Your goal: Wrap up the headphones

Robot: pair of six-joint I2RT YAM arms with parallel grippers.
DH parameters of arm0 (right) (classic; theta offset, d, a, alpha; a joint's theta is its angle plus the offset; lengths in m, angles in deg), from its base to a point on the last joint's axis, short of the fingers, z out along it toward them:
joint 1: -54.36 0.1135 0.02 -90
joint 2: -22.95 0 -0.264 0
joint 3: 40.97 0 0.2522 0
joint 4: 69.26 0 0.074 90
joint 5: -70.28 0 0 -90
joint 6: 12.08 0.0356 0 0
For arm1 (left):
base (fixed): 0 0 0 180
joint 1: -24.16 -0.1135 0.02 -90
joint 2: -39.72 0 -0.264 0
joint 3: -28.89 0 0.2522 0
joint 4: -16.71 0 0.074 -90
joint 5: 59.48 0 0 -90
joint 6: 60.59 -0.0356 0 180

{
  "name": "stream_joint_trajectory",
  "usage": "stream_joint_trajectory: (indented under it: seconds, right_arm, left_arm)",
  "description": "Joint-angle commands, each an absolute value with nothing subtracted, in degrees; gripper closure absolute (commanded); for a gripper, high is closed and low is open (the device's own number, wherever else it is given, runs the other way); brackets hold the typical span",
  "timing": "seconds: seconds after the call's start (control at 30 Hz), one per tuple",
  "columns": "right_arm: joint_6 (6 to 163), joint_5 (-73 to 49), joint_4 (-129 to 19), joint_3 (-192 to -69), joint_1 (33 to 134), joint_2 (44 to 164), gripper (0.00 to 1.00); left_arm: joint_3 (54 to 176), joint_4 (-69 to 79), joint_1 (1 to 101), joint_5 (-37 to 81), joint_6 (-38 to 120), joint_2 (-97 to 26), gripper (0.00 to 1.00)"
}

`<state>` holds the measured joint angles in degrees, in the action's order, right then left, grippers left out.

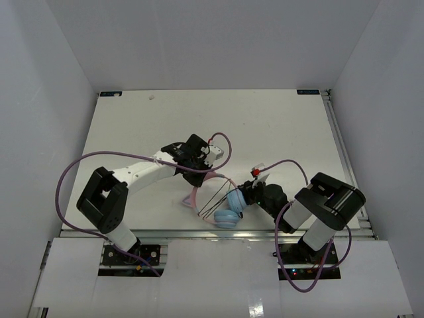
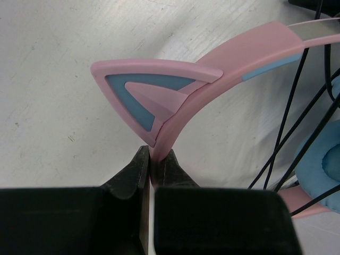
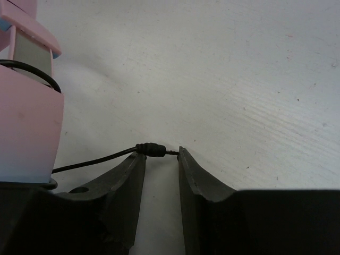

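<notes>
Late in the wrap, by the look of it: pinching the pink cat-eared headband [image 2: 212, 69] of the light blue headphones [image 1: 228, 213], near the white tabletop [image 1: 265, 126] front edge, in the closed left gripper [image 2: 151, 155], thin black cord [image 3: 95, 161] plug [image 3: 151, 149] across the parted right gripper [image 3: 162, 155], next likely tucking that end in.
</notes>
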<state>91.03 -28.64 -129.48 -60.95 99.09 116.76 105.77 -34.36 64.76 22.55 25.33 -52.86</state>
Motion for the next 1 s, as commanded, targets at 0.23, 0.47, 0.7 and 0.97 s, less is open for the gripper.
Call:
stream_joint_trajectory:
  seconds: [0.23,0.47,0.7,0.97]
  right_arm:
    - [89.1,-42.28,-160.7,-59.07,98.48,116.16,0.49]
    - [88.05,-48.27,-160.79,-57.58,98.39,113.83,0.44]
    - [87.3,-53.48,-160.43,-55.22,98.48,108.38,0.36]
    - [89.29,-51.59,-127.36,-61.59,98.47,87.5,0.35]
  left_arm:
    - [107.44,-36.78,64.67,24.24,25.11,-53.62,1.0]
    - [107.59,-36.78,64.67,26.53,25.82,-53.82,0.72]
    - [107.76,-36.53,64.67,29.01,26.41,-53.5,0.31]
    - [108.1,-35.46,64.67,34.71,28.13,-49.01,0.19]
